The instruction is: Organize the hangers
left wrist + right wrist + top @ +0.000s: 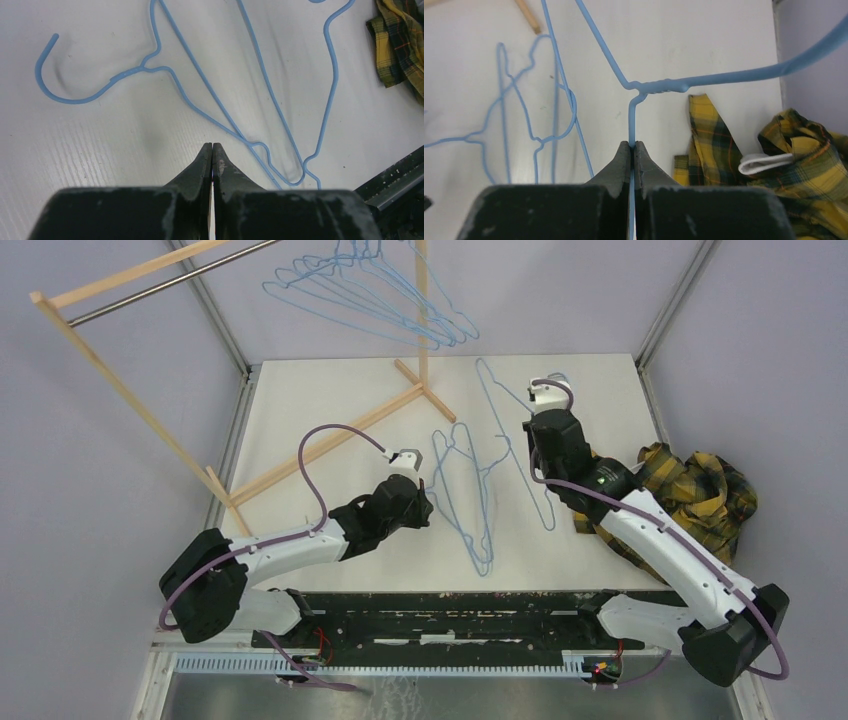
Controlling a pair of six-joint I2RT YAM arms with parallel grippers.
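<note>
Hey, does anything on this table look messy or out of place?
Yes. Loose hangers lie overlapping on the table instead of hanging on the rack, and the right claw pinches the wire of another hanger. A plaid shirt sits crumpled at the table's right edge.

Soft, even light is falling from overhead, keeping the white worktop (330, 400) bright. The hangers (130, 72) are casting only faint, smudged shadows. In both wrist views the near jaws are showing slightly soft.
</note>
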